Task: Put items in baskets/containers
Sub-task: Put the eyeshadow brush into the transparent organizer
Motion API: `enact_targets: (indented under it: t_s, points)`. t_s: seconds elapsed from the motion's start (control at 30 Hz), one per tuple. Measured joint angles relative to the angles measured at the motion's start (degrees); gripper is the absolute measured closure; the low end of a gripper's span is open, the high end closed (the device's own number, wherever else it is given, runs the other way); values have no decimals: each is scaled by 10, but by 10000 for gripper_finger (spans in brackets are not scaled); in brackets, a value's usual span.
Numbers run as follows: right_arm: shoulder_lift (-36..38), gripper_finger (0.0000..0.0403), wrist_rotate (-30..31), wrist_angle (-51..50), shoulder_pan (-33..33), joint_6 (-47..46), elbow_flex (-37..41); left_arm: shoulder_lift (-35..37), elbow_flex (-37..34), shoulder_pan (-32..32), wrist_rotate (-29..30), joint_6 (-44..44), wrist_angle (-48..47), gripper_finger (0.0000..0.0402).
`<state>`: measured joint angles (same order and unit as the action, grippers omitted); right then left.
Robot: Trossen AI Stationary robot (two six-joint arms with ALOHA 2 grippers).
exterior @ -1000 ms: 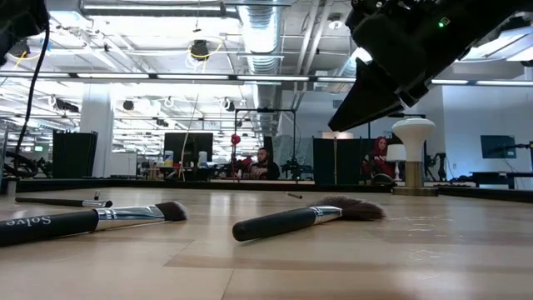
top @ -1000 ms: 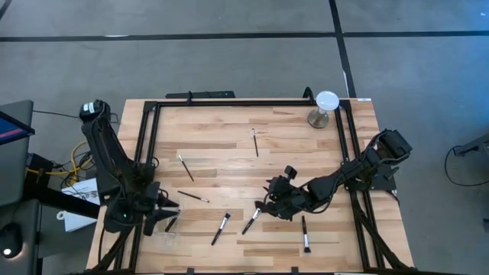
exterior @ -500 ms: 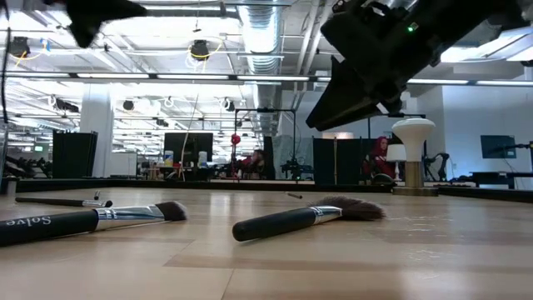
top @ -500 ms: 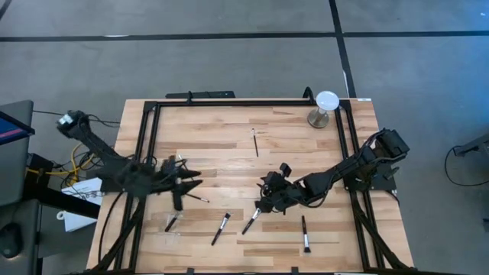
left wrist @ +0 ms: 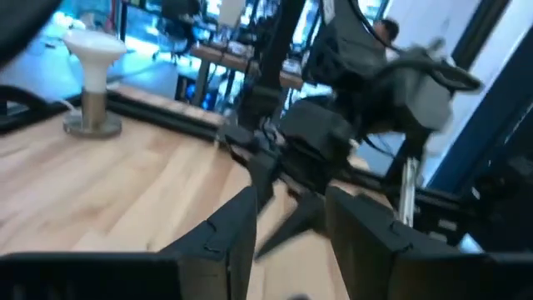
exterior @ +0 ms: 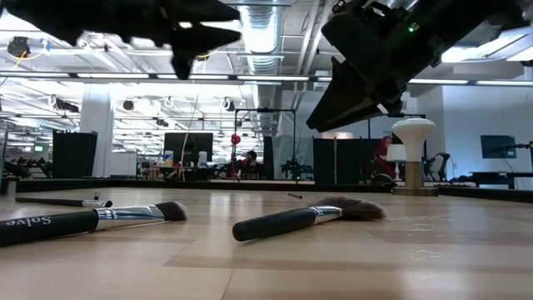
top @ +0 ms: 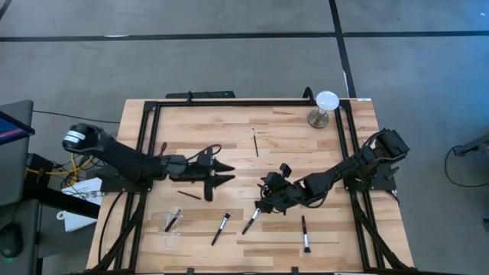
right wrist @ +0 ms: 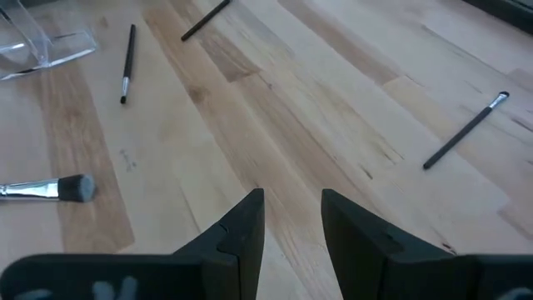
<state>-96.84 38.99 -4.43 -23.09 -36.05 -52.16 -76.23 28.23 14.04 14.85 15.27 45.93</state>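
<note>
Fingers on both grippers stand apart and hold nothing: the left gripper (top: 223,171) hovers mid-table, and the right gripper (top: 263,200) hangs low just above the fluffy-headed brush (top: 251,220) lying toward six o'clock. Other brushes lie scattered: one (top: 221,228) at about seven o'clock, one (top: 305,234) at five, a thin one (top: 255,142) toward twelve, and one (top: 173,221) in the clear tray (top: 170,239) at the eight o'clock corner. These brushes look light, stiff in the handle and soft at the bristles, likely to roll or skid on the wood, so the mid-handle near the metal collar seems the best place to pinch. From above the tray is almost invisible; the right wrist view shows its clear wall (right wrist: 42,42) plainly, while the low view alone shows how flat the brushes lie.
</note>
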Motion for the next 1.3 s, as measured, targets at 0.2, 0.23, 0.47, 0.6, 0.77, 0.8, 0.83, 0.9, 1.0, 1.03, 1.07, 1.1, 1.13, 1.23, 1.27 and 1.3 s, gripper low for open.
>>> enact_targets:
  t_s: [0.2, 0.23, 0.47, 0.6, 0.77, 0.8, 0.83, 0.9, 1.0, 1.03, 1.07, 1.1, 1.13, 1.23, 1.27, 1.3]
  points:
    - [0, 298, 17, -10, 43, -49, 0, -78, 0, -43, -107, -1, 92, 262]
    - [0, 302, 16, -13, 55, -57, 0, -89, 0, -45, -128, -6, 102, 262]
    - [0, 324, -73, -5, 187, -50, -17, -146, 0, -46, -315, -61, 243, 262]
    - [0, 325, -131, -35, 271, -10, -47, -129, -3, -46, -398, -61, 253, 262]
    - [-7, 325, -153, -104, 328, 22, -109, -72, -23, -58, -460, -63, 253, 262]
    - [-17, 325, -158, -103, 332, 29, -123, -55, -28, -64, -466, -63, 254, 262]
    - [-22, 325, -165, -114, 334, 33, -134, -35, -35, -72, -476, -60, 253, 262]
    - [-48, 325, -165, -137, 334, 40, -169, 3, -52, -88, -492, -54, 253, 262]
    - [-97, 325, -167, -226, 334, 42, -229, 64, -83, -114, -498, -43, 250, 262]
    - [-119, 325, -168, -236, 336, 42, -255, 88, -97, -125, -497, -40, 247, 262]
    - [-138, 325, -171, -263, 337, 39, -275, 108, -111, -135, -500, -36, 243, 262]
    - [-153, 325, -168, -301, 340, 37, -292, 120, -115, -143, -500, -30, 246, 262]
    - [-166, 325, -168, -316, 344, 37, -310, 138, -123, -152, -495, -21, 245, 262]
    - [-199, 325, -175, -344, 356, 36, -353, 183, -142, -180, -495, 10, 246, 262]
    - [-203, 325, -183, -361, 363, 36, -358, 199, -150, -187, -494, 22, 243, 262]
    - [-212, 325, -190, -370, 367, 34, -364, 215, -157, -195, -498, 34, 236, 262]
